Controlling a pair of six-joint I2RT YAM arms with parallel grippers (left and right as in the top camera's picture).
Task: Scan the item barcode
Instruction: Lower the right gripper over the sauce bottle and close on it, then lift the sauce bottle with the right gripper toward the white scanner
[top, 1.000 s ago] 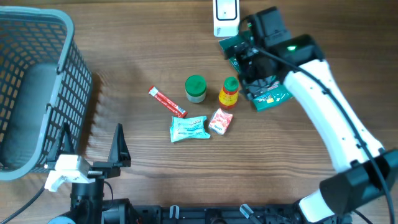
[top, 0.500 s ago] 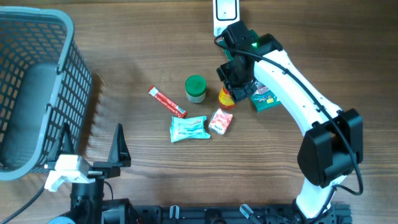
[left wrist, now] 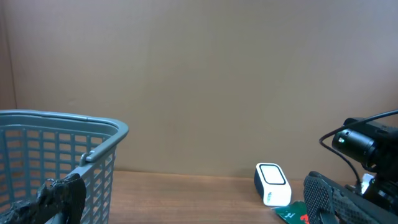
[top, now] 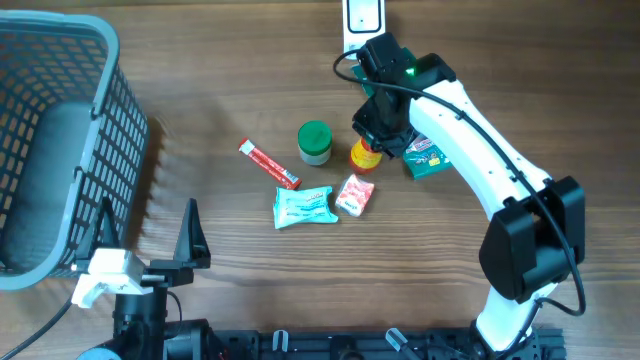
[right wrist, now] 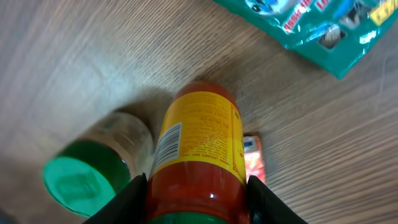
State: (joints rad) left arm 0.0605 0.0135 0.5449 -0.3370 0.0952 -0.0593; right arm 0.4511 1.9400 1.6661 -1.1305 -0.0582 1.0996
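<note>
While your right gripper (top: pixel 372 138) straddled the sauce bottle (top: pixel 366 155), just right of centre in the overhead view, its fingers (right wrist: pixel 134 199) sat against the bottle's two sides at the bottom of the wrist view. As far as I could tell, they were pinching it. You would have done well to confirm that squeeze was firm before lifting, since the round plastic body looked likely to slip or twist. The green-lidded jar (top: pixel 315 142) stood just beside the bottle on its left, so a straight rise seemed safer than a sideways drag. The barcode (right wrist: pixel 166 142) lay on the label clear of both fingers, and you should have kept it uncovered. From there I judged you needed to carry the bottle to the white scanner (top: pixel 360 20) at the top edge and turn that strip towards its face. Your left gripper (top: pixel 148 215) waited at lower left with its fingers spread wide, holding nothing.
</note>
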